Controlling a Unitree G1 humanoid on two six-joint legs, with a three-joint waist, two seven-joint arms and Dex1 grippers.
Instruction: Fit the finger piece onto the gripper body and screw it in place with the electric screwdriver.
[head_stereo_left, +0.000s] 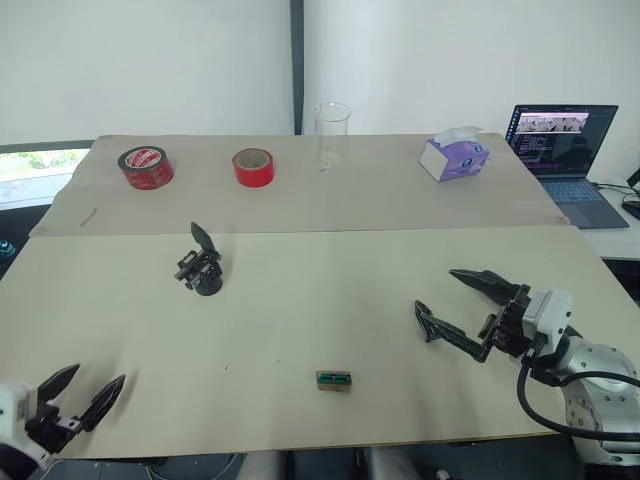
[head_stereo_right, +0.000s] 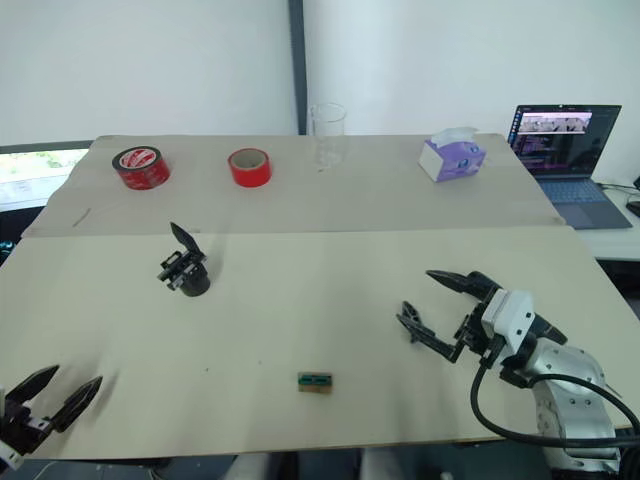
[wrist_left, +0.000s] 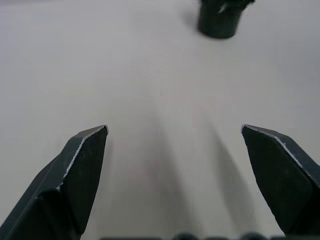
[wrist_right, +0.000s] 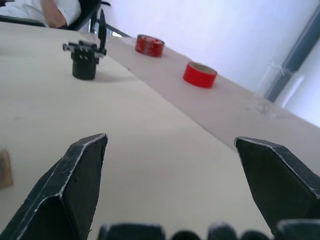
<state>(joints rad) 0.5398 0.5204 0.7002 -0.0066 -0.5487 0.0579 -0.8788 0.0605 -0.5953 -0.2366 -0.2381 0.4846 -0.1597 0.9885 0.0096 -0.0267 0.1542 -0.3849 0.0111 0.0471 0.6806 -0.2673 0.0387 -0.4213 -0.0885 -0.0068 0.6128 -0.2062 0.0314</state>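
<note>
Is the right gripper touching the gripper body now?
Apart. The left eye view shows bare table between the open right gripper and the gripper body.

Soft, even daylight is filling the room, and the pale table (head_stereo_left: 300, 320) is reflecting it without glare. Shadows are lying faint: a small dark patch is sitting right under the gripper body (head_stereo_left: 203, 268), and two long dim streaks are trailing across the table from the left gripper (wrist_left: 175, 131) fingers in the left wrist view. The laptop (head_stereo_left: 565, 140) screen is glowing. In both wrist views the near fingertips are showing sharp edges, and the red tape roll (wrist_right: 200, 74) is looking soft
</note>
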